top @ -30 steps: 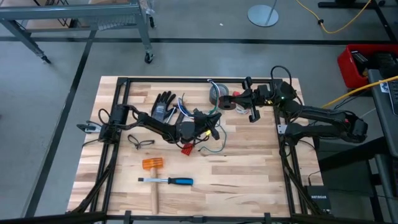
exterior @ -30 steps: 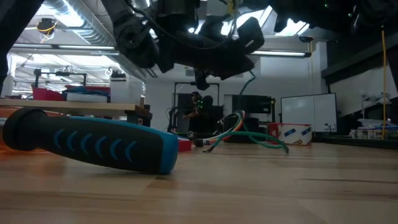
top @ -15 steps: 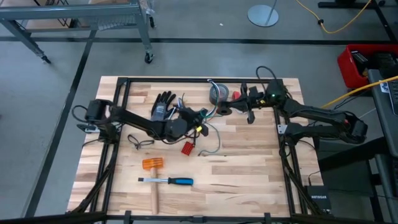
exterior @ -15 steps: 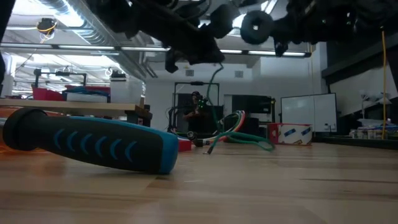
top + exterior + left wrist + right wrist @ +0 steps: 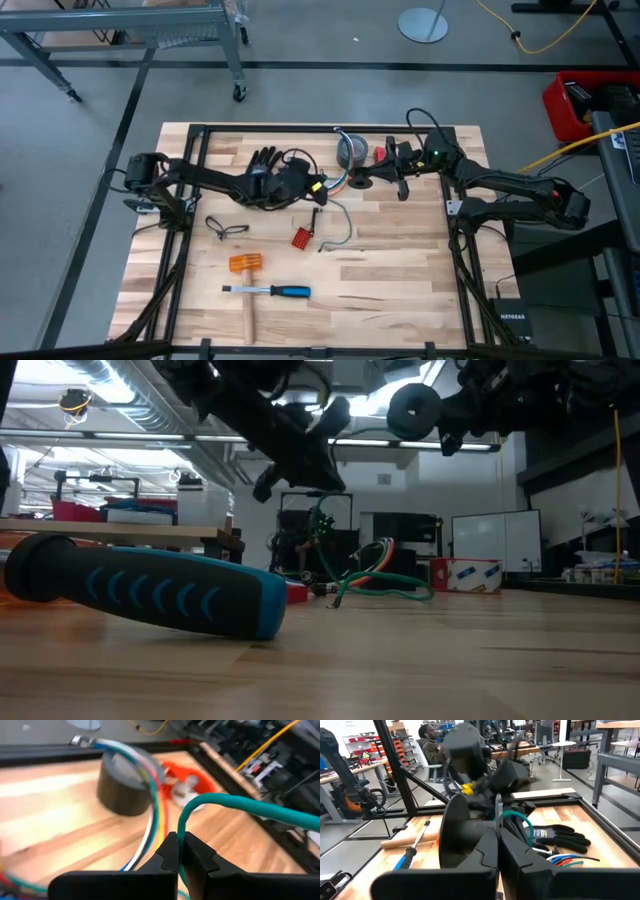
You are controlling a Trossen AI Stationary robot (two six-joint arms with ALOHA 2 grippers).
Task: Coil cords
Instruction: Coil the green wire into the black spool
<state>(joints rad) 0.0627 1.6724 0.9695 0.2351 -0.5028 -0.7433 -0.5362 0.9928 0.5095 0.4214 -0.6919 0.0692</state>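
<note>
Two robot arms over a wooden worktop point(image 5: 400, 280), handling the cords point(image 5: 332, 205).

Near the far edge, the left tool point(image 5: 178, 851) is closed, pinching a green strand; the right tool point(image 5: 363, 181), beside the grey tape roll point(image 5: 351, 151), is closed on a black spool.

No text, label or number can be read on anything here except NETGEAR on the black box.
</note>
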